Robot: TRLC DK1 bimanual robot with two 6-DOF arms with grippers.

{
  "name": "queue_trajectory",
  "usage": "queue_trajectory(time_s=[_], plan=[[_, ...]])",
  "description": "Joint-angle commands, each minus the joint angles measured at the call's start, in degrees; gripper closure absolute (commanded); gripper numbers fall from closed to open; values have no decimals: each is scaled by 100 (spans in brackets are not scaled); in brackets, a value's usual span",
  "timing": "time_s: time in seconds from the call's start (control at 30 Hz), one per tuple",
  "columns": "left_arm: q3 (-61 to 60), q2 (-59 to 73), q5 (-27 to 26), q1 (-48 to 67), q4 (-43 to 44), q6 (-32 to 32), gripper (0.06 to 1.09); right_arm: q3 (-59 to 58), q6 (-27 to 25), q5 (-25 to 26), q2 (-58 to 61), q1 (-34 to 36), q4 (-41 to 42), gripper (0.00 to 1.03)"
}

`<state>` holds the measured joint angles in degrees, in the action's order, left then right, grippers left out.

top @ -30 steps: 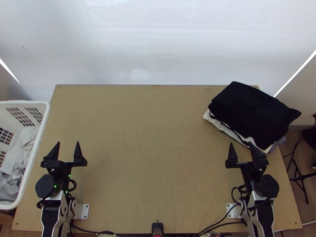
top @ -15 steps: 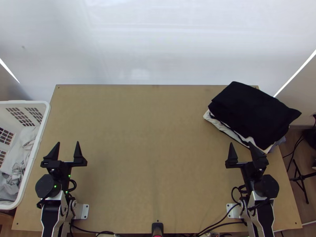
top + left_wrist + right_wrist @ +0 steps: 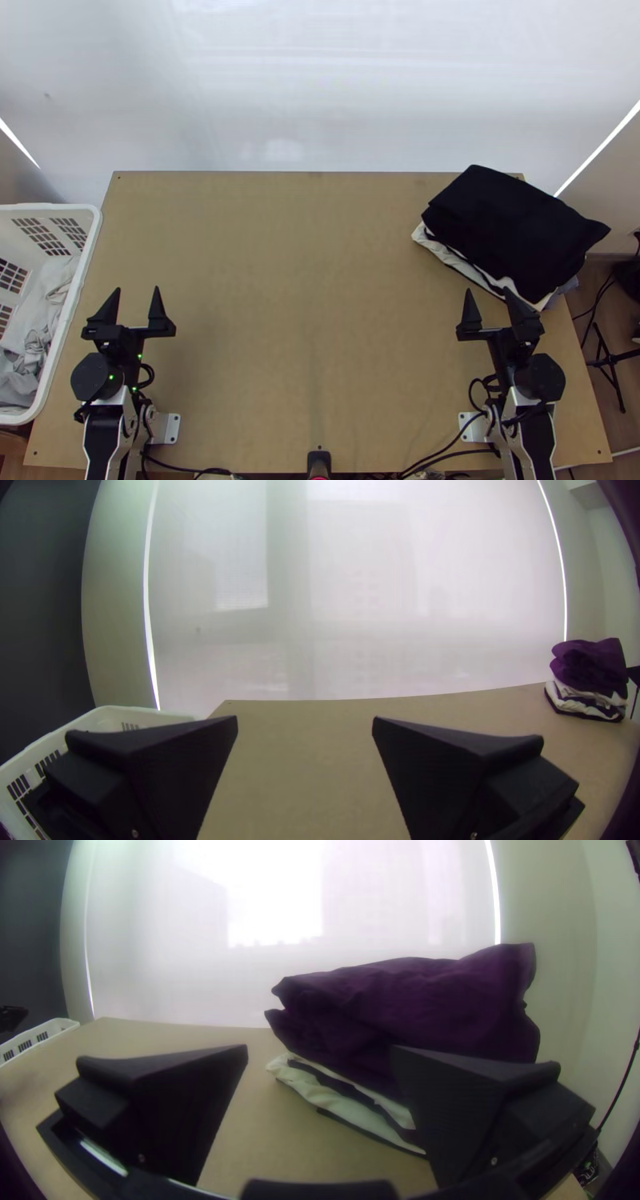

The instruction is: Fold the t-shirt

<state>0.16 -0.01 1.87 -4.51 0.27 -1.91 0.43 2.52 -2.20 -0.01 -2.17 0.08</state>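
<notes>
Here, a dark folded cloth (image 3: pixel 512 224) tops a stack at the right of the frame, and pale cloth (image 3: pixel 54 296) lies bunched in a white basket (image 3: pixel 93 232) at the left; which is the t-shirt cannot be told. The left gripper (image 3: pixel 138 289), lower left, and right gripper (image 3: pixel 488 290), lower right, both gape wide.

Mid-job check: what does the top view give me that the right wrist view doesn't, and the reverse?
Top view's own: the crumpled pale cloth inside the basket, and the near edge of the table.

Right wrist view's own: the dark wall past the basket, and a side-on look at the folds of the dark cloth.

Shared: basket rim, table, white screen, the dark cloth stacked over white cloth, and the right gripper, jaws apart.
</notes>
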Motion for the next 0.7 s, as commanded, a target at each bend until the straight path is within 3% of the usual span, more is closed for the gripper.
queue_trajectory(time_s=[0.0, 0.43, 0.67], plan=[[1, -16, -29, -94, 25, -46, 10, 1, 2, 0, 1, -2, 1, 4], [1240, 27, -29, 144, 1106, -529, 10, 1, 2, 0, 1, -2, 1, 4], [3156, 1689, 217, 91, 852, -450, 10, 1, 2, 0, 1, -2, 1, 4]])
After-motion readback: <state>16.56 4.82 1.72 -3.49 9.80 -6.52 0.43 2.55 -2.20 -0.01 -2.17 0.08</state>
